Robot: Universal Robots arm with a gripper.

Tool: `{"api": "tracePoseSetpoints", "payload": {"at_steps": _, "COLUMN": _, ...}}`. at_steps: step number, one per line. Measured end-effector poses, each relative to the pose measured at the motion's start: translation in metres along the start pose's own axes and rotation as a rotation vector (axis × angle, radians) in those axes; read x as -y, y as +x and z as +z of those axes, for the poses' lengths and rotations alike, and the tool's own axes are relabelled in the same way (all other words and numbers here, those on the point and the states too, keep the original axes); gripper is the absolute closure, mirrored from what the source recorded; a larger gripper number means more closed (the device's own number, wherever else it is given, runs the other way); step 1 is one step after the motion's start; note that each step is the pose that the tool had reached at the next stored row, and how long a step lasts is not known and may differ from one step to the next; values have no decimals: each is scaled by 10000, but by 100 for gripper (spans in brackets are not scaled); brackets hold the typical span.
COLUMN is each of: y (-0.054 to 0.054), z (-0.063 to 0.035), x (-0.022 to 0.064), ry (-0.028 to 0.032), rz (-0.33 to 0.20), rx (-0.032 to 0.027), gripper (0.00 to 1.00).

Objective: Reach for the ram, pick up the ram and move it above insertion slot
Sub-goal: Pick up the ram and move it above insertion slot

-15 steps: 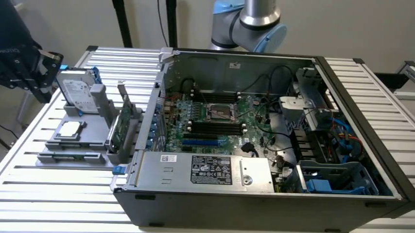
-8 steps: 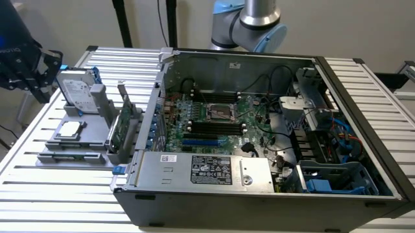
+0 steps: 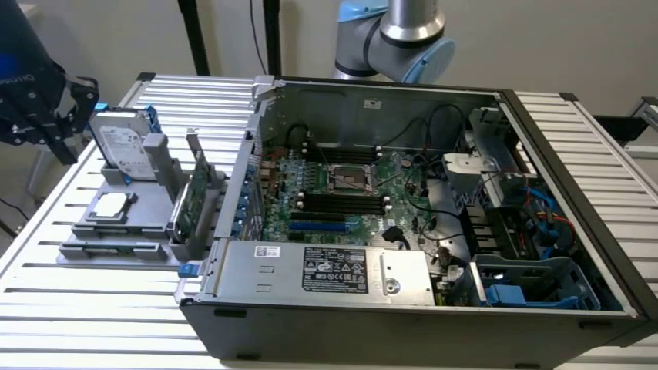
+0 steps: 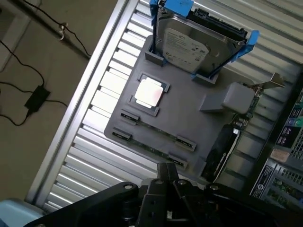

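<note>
Table (image 3: 92, 324) of aluminium slats carries the open computer case (image 3: 411, 339). Grey fixture (image 3: 144, 210) sits at 9 o'clock of the case in the exterior view. It holds an upright hard drive (image 3: 122, 142), an upright card (image 3: 196, 193) and, lengthwise along its 6 o'clock edge, the ram (image 3: 113, 248).

Gripper (image 4: 165, 177) hangs at 10 o'clock of the fixture, well apart from every part. It is pressed together, with nothing in it.

Step in hand, by judgement: the reach. The ram rests in its holder, not gripped, at 5 o'clock of the gripper in the exterior view. Closing that gap calls for centring over the stick's mid-length and squaring the gripper to its long axis.
</note>
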State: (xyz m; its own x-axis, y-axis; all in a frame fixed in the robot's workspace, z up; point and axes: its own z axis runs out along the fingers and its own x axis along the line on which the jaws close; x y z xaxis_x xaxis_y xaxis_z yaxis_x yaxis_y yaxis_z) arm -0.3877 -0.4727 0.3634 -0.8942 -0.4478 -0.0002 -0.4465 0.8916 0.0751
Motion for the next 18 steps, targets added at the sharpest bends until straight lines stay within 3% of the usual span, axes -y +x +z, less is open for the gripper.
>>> {"api": "tracePoseSetpoints", "payload": {"at_steps": 13, "y": 0, "z": -43, "x": -3, "ry": 27, "rz": -2323, "rx": -123, "gripper": 89}}
{"api": "tracePoseSetpoints", "payload": {"at_steps": 18, "y": 0, "z": -28, "x": -1, "ry": 109, "rz": -3230, "rx": -61, "gripper": 89}}
